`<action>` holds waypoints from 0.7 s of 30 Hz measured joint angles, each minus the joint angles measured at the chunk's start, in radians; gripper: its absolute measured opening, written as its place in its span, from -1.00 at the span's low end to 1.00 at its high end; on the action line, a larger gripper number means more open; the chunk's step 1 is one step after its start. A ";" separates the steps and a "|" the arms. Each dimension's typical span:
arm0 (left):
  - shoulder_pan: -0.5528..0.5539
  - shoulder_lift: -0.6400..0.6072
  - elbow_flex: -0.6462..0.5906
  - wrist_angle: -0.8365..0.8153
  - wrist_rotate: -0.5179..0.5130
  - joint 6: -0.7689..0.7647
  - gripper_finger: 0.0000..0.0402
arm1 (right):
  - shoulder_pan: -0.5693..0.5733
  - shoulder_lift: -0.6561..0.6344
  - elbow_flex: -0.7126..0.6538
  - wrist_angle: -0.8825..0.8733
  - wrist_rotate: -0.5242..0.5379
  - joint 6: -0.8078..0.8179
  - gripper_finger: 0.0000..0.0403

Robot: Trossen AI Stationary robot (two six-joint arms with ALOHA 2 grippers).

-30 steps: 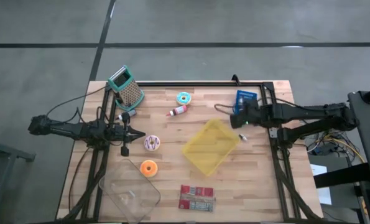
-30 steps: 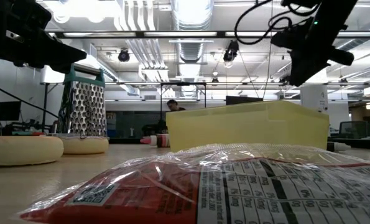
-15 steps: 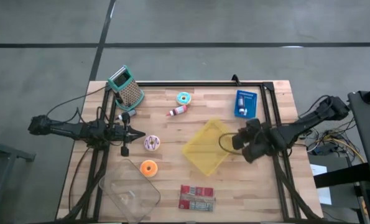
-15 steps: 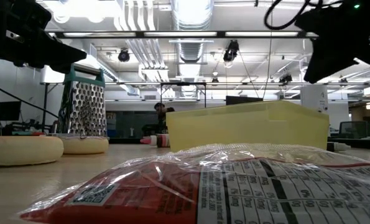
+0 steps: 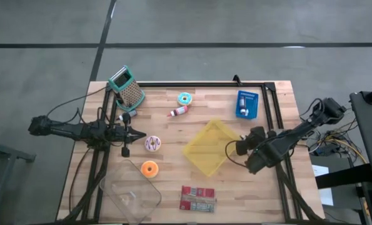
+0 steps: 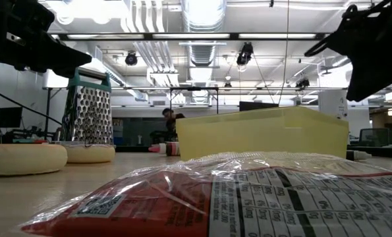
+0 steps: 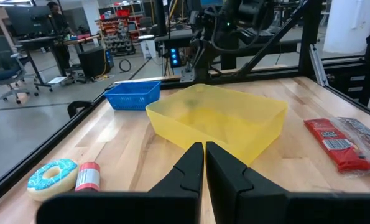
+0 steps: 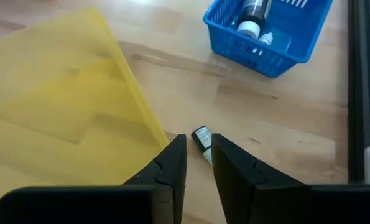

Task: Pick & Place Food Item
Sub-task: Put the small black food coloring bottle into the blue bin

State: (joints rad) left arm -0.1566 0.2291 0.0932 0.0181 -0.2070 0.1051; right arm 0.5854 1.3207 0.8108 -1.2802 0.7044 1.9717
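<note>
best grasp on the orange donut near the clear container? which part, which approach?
Take the orange donut from straight above, pinching across one side of the ring: one finger in the centre hole, one outside. It lies flat on the table, so there is little side wall to grip. The clear container sits close beside it, so grip the far side. The left hand is nearer.

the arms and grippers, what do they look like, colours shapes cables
Both arms are dark, slender, jointed links with loose black cables trailing off them. The left gripper has two black, angular fingers tapering to narrow tips, and the right gripper has the same matte black wedge-shaped pair. No markings are legible on either.
</note>
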 joint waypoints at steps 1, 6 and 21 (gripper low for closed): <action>0.000 0.000 0.000 0.000 0.000 0.000 -0.88 | 0.000 0.006 0.000 -0.001 0.000 0.000 -0.60; 0.000 0.000 0.000 0.000 0.000 0.000 -0.88 | 0.000 0.021 -0.002 -0.014 -0.003 0.000 -0.39; 0.000 0.002 0.000 -0.006 0.000 0.000 -0.88 | -0.003 -0.069 -0.103 0.009 -0.056 -0.023 -0.01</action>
State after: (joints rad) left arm -0.1566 0.2310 0.0932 0.0125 -0.2070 0.1051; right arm 0.5823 1.2518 0.7081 -1.2715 0.6483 1.9488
